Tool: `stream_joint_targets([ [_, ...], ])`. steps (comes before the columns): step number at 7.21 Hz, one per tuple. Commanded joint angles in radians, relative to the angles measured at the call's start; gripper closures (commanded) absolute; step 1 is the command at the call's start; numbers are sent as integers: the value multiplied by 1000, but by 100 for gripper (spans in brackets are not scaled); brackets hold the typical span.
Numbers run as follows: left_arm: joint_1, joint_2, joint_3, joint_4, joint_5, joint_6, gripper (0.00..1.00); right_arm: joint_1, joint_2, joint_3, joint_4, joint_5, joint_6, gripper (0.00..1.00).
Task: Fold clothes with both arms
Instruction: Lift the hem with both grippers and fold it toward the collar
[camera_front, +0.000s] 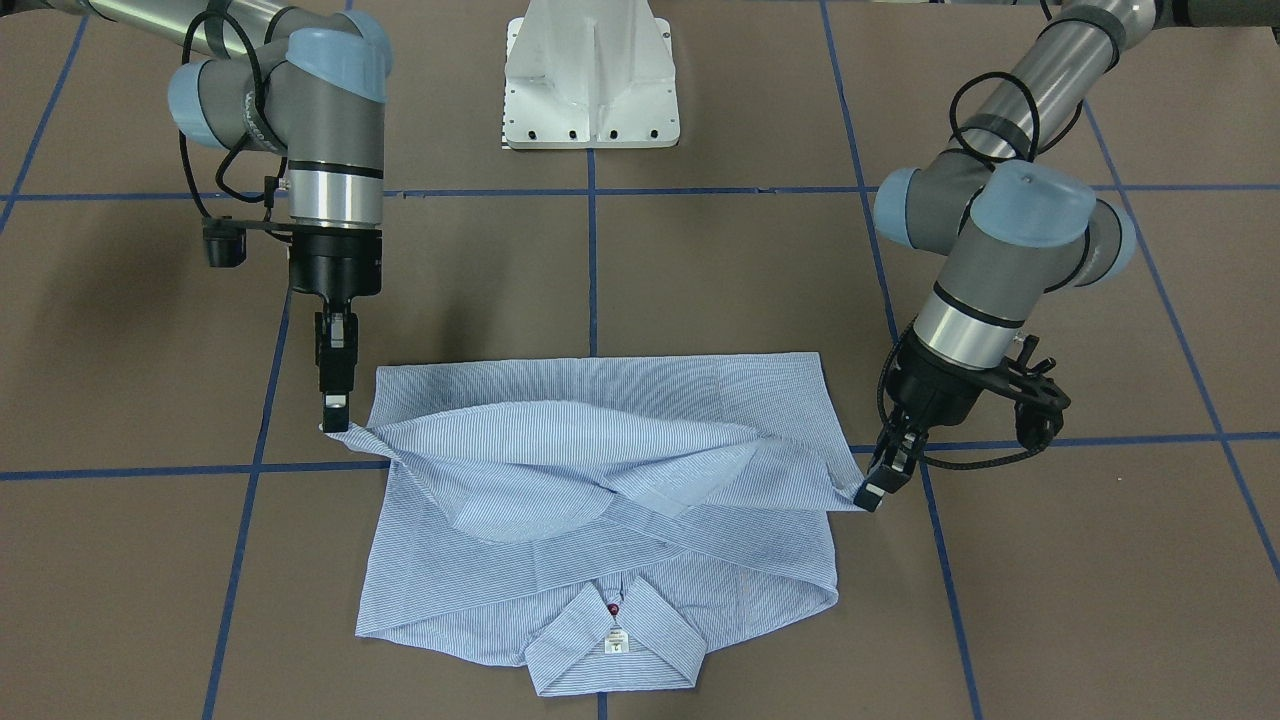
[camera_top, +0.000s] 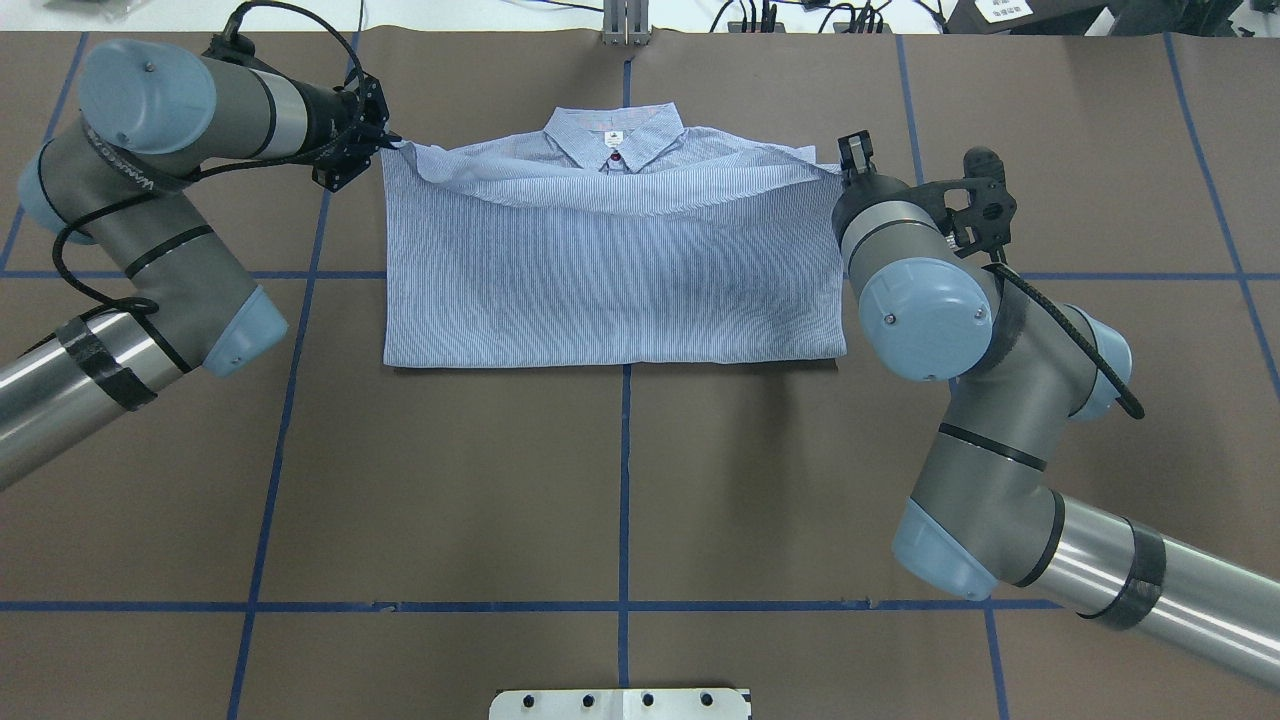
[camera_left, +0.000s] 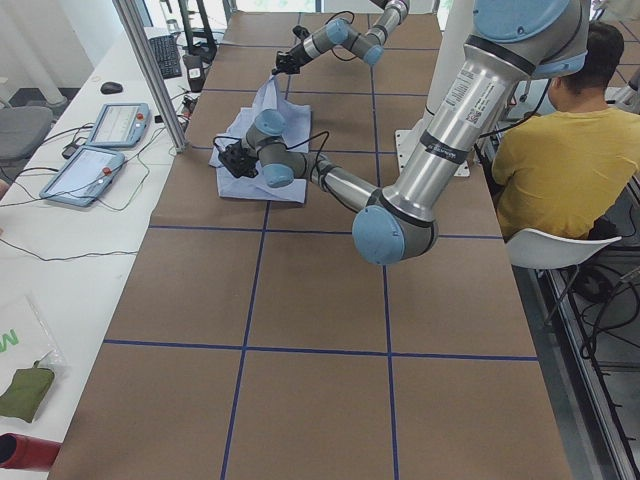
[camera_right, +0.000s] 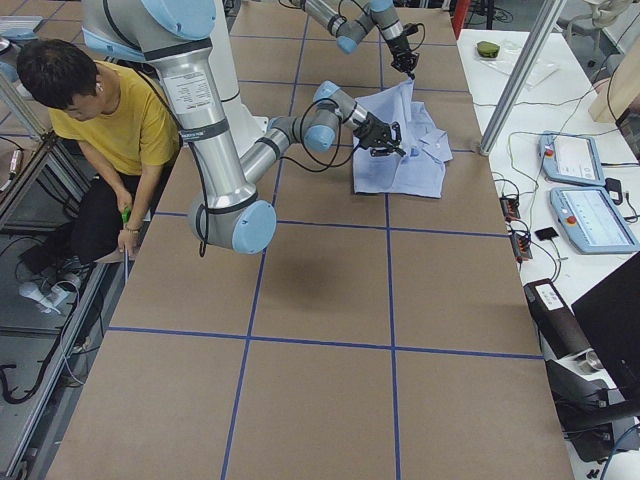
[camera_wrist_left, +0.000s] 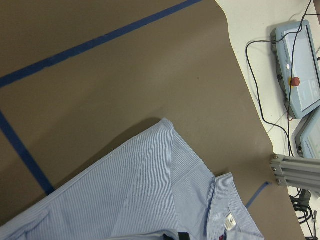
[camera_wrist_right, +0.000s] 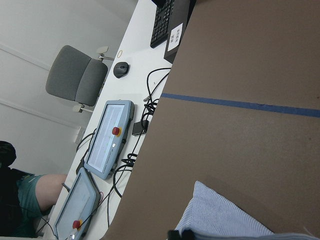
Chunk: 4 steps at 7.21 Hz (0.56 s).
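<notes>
The light blue striped shirt (camera_front: 600, 480) lies on the brown table, collar and white neck label (camera_front: 614, 640) on the side far from the robot. Its lower edge is lifted and pulled over toward the collar, stretched between both grippers. My left gripper (camera_front: 868, 495) is shut on one corner of that edge; in the overhead view it (camera_top: 388, 142) is at the shirt's (camera_top: 610, 270) far left corner. My right gripper (camera_front: 335, 412) is shut on the other corner, seen overhead (camera_top: 845, 165) at the far right. The left wrist view shows the shirt (camera_wrist_left: 150, 200) and its collar.
The white pedestal base (camera_front: 590, 80) stands behind the shirt on the robot's side. Blue tape lines (camera_front: 592, 270) cross the table. Beyond the table's far edge are teach pendants (camera_right: 585, 190) and an aluminium post (camera_left: 155, 70). A person in yellow (camera_left: 560, 170) sits behind the robot.
</notes>
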Motion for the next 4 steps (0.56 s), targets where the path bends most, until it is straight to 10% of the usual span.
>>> stream_joint_targets([
  [1, -2, -90, 194, -102, 4, 28, 100, 16, 71, -178, 88, 4, -7, 100],
  [4, 0, -148, 300, -126, 5, 104, 68, 57, 145, -359, 211, 82, -29, 100],
])
